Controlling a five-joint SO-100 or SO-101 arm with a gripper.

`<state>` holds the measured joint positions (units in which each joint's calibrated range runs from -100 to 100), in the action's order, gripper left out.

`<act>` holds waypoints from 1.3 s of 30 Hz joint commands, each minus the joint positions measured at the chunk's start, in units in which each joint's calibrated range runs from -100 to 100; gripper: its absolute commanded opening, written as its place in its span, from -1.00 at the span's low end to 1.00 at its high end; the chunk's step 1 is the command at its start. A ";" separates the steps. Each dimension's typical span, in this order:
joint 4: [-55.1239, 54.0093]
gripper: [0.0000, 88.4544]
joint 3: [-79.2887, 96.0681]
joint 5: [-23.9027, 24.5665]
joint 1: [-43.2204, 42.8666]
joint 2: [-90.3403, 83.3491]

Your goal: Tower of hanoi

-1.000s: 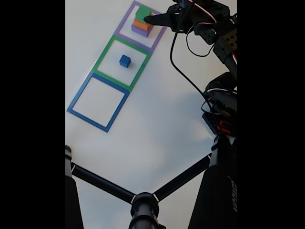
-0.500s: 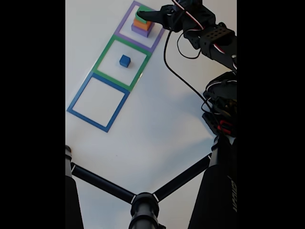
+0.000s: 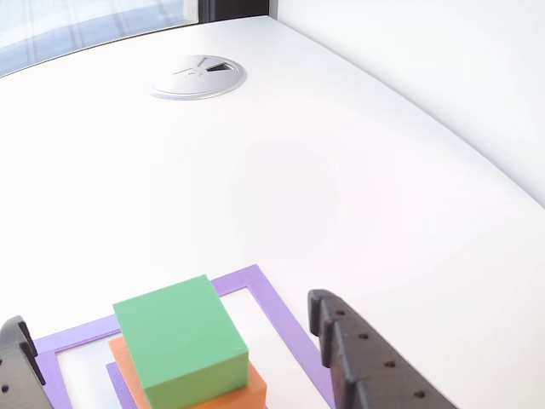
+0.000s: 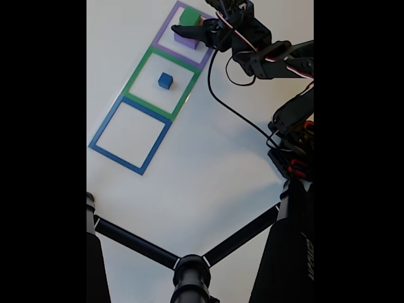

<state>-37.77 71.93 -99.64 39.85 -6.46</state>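
The green cube (image 3: 180, 341) tops a stack of blocks inside the purple square outline (image 4: 165, 28) at the far end of the white desk (image 3: 341, 170), resting on an orange block (image 3: 238, 394) with a purple block (image 4: 185, 41) under that. It looks like a small, rigid, light piece with flat, smooth faces, so it should lift cleanly if pinched on two opposite side faces; a squeeze too low would likely catch the orange block as well. The pincer (image 3: 170, 362) is released, its two black fingers standing apart on either side of the cube in the other view, not touching it as far as can be told. In the fixed view the arm (image 4: 265, 53) reaches over the purple outline from the right. A small blue cube (image 4: 165, 80) sits alone in the green square outline (image 4: 136, 79) next along, and the blue square outline (image 4: 104, 129) beyond it holds nothing. A round grey cable grommet (image 3: 198, 78) lies well apart near the desk's far edge, and black tripod legs (image 4: 136, 245) cross the near side; neither obstructs the pincer.
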 commanded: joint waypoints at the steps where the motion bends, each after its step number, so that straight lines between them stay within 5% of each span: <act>1: -5.63 -0.12 -1.03 -0.36 -1.11 2.70; 24: -11.22 -0.21 -0.93 -0.36 -4.47 9.00; 39: -11.87 -0.55 -0.66 -0.36 -5.14 9.97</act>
<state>-48.33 71.76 -99.46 35.75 3.93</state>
